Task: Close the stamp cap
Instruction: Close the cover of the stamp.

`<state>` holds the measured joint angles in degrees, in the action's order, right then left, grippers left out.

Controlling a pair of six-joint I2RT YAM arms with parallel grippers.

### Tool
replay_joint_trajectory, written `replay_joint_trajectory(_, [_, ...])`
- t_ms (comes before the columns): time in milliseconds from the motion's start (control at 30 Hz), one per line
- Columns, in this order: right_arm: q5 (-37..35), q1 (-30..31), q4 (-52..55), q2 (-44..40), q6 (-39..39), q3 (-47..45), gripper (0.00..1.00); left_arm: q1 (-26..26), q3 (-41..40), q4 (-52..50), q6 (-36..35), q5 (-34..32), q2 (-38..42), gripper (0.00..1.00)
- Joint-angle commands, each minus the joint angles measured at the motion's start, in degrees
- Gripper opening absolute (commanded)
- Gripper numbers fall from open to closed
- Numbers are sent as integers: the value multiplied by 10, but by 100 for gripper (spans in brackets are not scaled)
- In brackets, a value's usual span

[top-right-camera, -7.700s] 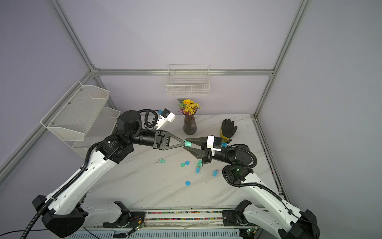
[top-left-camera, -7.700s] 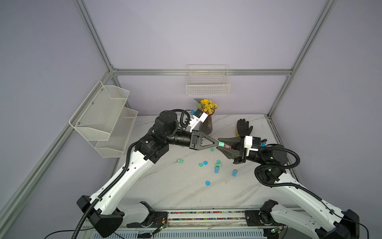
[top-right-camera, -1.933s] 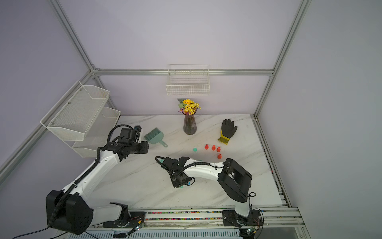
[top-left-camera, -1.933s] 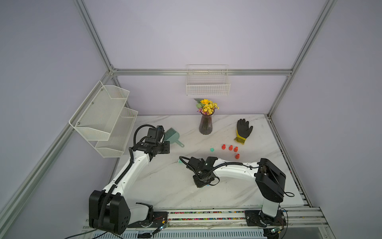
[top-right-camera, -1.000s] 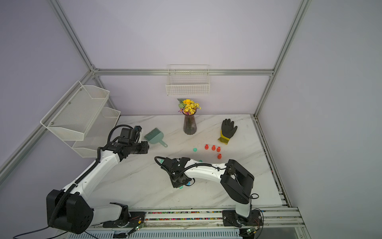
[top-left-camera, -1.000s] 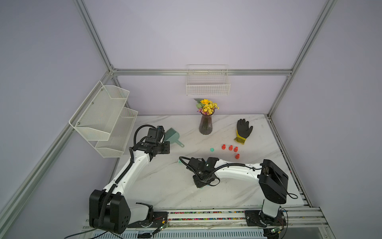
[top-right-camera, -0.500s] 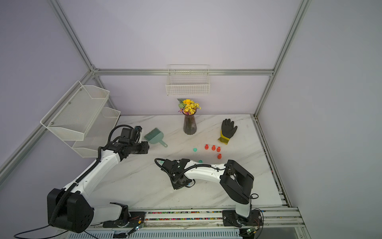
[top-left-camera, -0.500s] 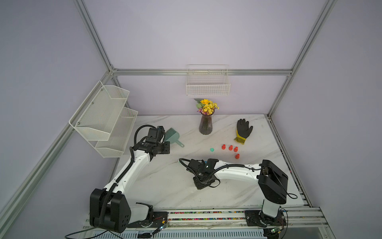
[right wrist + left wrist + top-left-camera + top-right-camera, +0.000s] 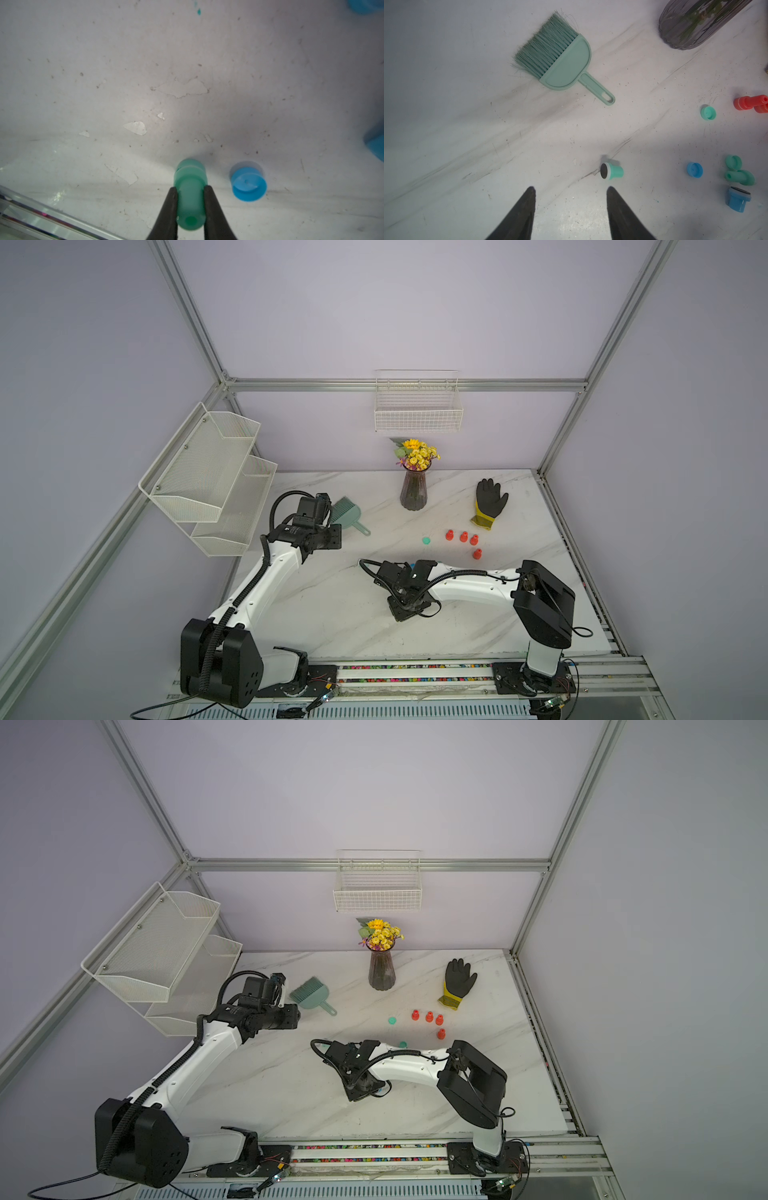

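Both top views taken from high at front, aimed down toward back wall [image 9: 415, 315]; whole counter [image 9: 332, 614] [image 9: 270, 1094] covered, framing nearly equal. Left wrist view aimed down at counter from moderate height; brush [image 9: 566, 62] [image 9: 347, 514] and vase [image 9: 691, 25] [image 9: 413, 493] shared with top views. Right wrist view set very near counter, green stamp [image 9: 190, 199] seen large.

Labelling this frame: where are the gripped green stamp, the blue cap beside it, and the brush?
green stamp [image 9: 190, 199]: right wrist view, middle of its barrel.
blue cap [image 9: 248, 185]: right wrist view, its round face.
brush [image 9: 566, 64]: left wrist view, its flat plastic back.
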<state>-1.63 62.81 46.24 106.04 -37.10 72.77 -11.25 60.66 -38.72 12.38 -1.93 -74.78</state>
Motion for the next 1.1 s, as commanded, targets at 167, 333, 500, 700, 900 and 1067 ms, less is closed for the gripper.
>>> replay_joint_trajectory(167, [-46, 15, 28, 27, -2, -9, 0, 5, 21, 1, -13, -1, -1, 55])
replay_joint_trajectory(333, [-63, 30, 37, 58, 0, -8, 0, 5, 21, 0, -13, -2, 1, 55])
replay_joint_trajectory(500, [-41, 50, 20, 111, 0, -17, 0, 5, 22, -1, -13, -3, -1, 55])
replay_joint_trajectory(700, [22, 68, -5, 159, 24, -21, 0, 5, 22, -2, -14, -6, 1, 55])
replay_joint_trajectory(900, [77, 69, -7, 202, 63, -27, 0, 6, 22, -4, -14, -11, 1, 55])
replay_joint_trajectory(1067, [63, 69, 53, 232, 62, 4, 0, 6, 22, -6, -14, -13, 1, 55])
